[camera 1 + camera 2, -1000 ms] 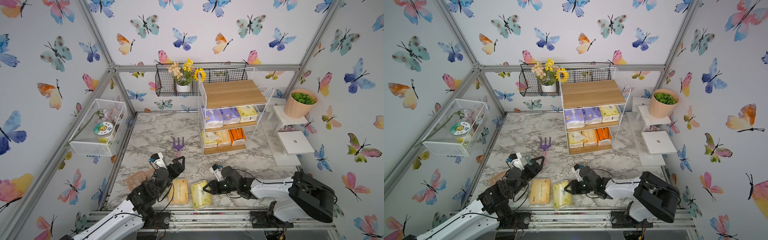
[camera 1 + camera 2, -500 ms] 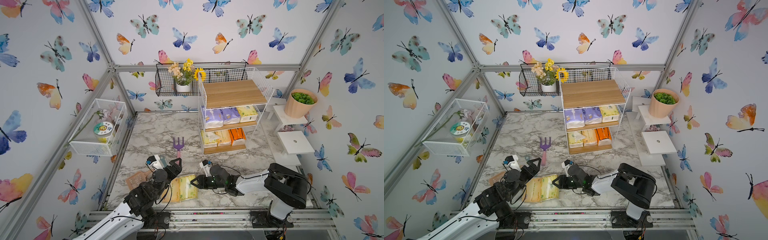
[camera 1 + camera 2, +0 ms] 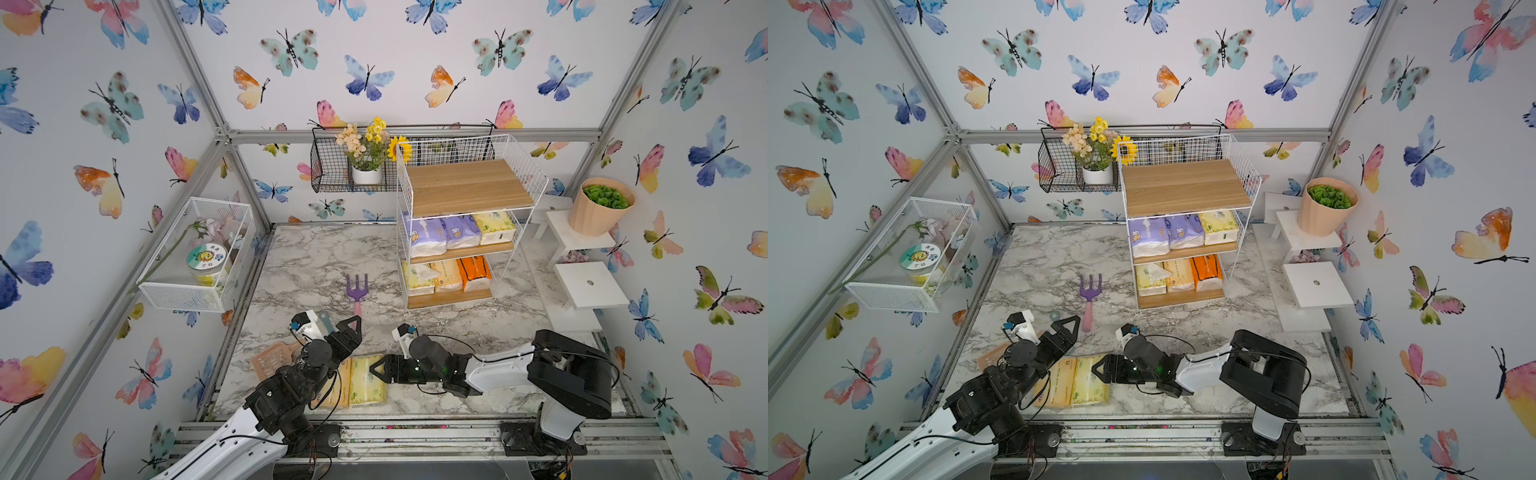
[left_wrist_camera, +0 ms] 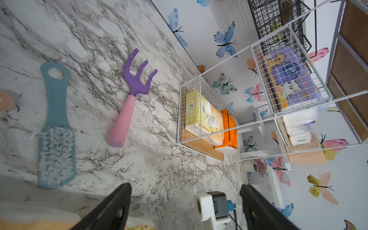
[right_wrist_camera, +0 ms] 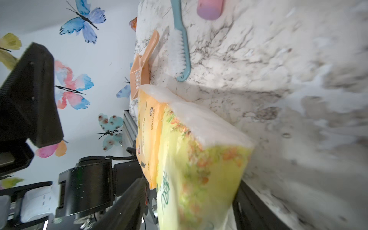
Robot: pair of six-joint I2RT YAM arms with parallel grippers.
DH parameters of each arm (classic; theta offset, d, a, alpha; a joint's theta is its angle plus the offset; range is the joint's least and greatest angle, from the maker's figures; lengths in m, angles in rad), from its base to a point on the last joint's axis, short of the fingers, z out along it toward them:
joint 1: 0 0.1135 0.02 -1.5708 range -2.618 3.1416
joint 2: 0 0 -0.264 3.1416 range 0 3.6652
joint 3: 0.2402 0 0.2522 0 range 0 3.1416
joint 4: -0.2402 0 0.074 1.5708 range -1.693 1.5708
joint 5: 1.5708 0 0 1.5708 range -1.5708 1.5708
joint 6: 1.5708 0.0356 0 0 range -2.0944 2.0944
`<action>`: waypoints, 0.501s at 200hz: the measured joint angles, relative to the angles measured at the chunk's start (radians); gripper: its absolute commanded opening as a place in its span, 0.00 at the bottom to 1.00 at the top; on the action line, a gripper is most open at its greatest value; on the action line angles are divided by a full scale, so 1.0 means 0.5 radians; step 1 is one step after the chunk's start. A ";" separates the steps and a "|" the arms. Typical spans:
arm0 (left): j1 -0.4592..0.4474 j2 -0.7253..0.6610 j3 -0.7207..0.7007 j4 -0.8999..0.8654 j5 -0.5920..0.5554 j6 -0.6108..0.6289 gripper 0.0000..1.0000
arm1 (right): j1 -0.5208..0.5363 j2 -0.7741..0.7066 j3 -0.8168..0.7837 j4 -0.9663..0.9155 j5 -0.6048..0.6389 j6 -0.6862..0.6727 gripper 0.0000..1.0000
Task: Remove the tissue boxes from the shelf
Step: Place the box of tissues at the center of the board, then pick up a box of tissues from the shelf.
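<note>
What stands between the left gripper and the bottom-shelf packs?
Nothing on the table; the rake lies aside. Seen from the left gripper, the wire side of the shelf screens the packs; the front is open.

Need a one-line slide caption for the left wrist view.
Open left gripper above the marble table; teal brush and purple rake on it, tissue packs on the shelf ahead.

Both top views are bright and evenly lit from above, with only faint shadows on the table [image 3: 316, 257]. Their wide lens keeps the frame [image 3: 561, 134] bars straight toward the edges. The left wrist view is sharp; brush [image 4: 56, 127] and rake [image 4: 131, 95] cast soft shadows. The right wrist view is smeared by motion blur, and the near pack [image 5: 191, 169] is out of focus.
</note>
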 measured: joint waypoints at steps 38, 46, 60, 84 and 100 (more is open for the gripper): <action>0.000 -0.001 0.005 0.015 0.002 -0.042 0.90 | 0.000 -0.536 -0.019 -0.589 0.363 -0.103 0.71; 0.000 -0.008 -0.001 0.041 0.004 -0.054 0.90 | 0.000 -0.663 -0.031 -0.704 0.441 -0.130 0.69; 0.000 -0.039 -0.030 0.108 0.010 -0.076 0.89 | 0.000 -0.893 -0.037 -0.883 0.571 -0.185 0.66; 0.000 -0.069 -0.100 0.216 0.037 -0.099 0.89 | 0.000 -1.242 0.007 -1.124 0.800 -0.307 0.64; 0.001 -0.066 -0.132 0.272 0.061 -0.114 0.89 | -0.001 -1.357 0.140 -1.279 0.970 -0.397 0.63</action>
